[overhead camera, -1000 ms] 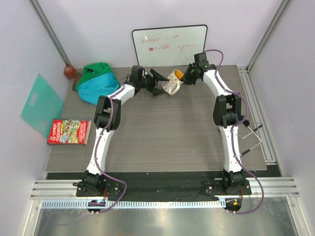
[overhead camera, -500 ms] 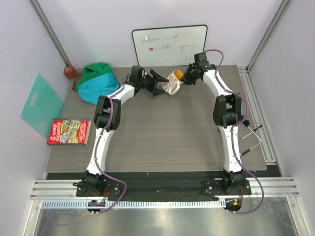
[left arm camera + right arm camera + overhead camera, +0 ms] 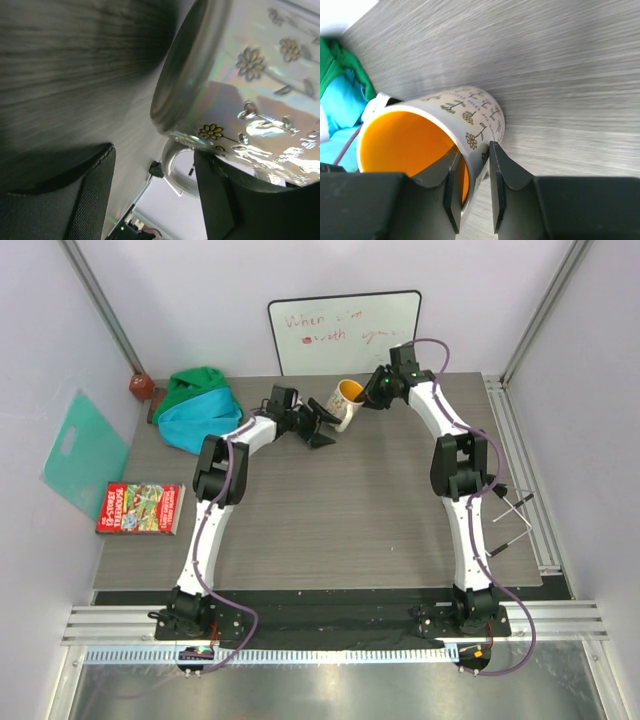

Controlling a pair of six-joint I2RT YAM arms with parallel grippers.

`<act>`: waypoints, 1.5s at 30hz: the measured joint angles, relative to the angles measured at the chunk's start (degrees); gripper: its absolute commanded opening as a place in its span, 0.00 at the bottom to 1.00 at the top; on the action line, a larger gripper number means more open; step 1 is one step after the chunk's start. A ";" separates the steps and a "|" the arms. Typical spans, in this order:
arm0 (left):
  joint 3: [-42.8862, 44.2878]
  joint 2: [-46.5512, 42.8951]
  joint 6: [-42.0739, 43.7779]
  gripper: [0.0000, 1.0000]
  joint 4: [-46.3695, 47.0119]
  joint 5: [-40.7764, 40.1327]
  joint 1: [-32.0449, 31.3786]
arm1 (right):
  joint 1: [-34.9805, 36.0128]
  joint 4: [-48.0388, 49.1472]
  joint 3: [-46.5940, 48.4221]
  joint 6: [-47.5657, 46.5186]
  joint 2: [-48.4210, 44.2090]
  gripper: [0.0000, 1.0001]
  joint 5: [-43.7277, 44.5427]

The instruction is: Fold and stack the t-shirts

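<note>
The two t-shirts lie bunched in one heap at the back left, the green one (image 3: pixel 205 380) on top of the turquoise one (image 3: pixel 198 422); the right wrist view also catches the green t-shirt (image 3: pixel 340 65) and the turquoise t-shirt (image 3: pixel 340 107). Both grippers are at a white flowered mug (image 3: pixel 345 400) with an orange inside, tilted near the whiteboard. My right gripper (image 3: pixel 474 150) is shut on the mug's (image 3: pixel 445 120) rim, one finger inside and one outside. My left gripper (image 3: pixel 152 155) is open below the mug (image 3: pixel 250 90), one finger against its side by the handle.
A whiteboard (image 3: pixel 345 330) leans on the back wall. A mint-teal plastic sheet (image 3: pixel 85 450) and a red book (image 3: pixel 140 508) lie at the left edge, with a small brown object (image 3: pixel 140 385) in the back-left corner. Thin metal rods (image 3: pixel 515 515) stick out at the right edge.
The right gripper has carried the mug a little left and toward the back, tipping it more upright. The left gripper has moved down and toward the front and its jaws have narrowed.
</note>
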 measured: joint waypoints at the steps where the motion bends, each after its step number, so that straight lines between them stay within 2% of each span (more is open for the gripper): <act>1: -0.04 0.02 0.28 0.65 -0.24 -0.15 -0.24 | 0.44 0.04 0.07 0.09 0.00 0.29 -0.17; 8: -0.04 0.02 0.85 0.65 -0.85 0.02 -0.59 | 1.38 0.70 0.09 0.52 0.00 0.30 -0.39; 12: -0.04 0.02 0.96 0.65 -0.87 0.02 -0.57 | 1.33 0.98 0.09 0.96 0.00 0.38 -0.83; 29: -0.20 0.00 0.98 0.63 -0.87 0.02 -0.35 | 1.53 3.82 3.37 3.34 -2.27 0.42 -5.40; 37: -0.57 -0.15 1.62 0.66 -0.66 0.15 0.15 | 2.01 4.20 2.95 3.39 -3.72 0.42 -5.73; 45: -3.13 -2.40 3.63 0.72 -2.91 0.52 1.46 | 1.27 2.91 -1.64 0.98 -8.81 0.42 -5.62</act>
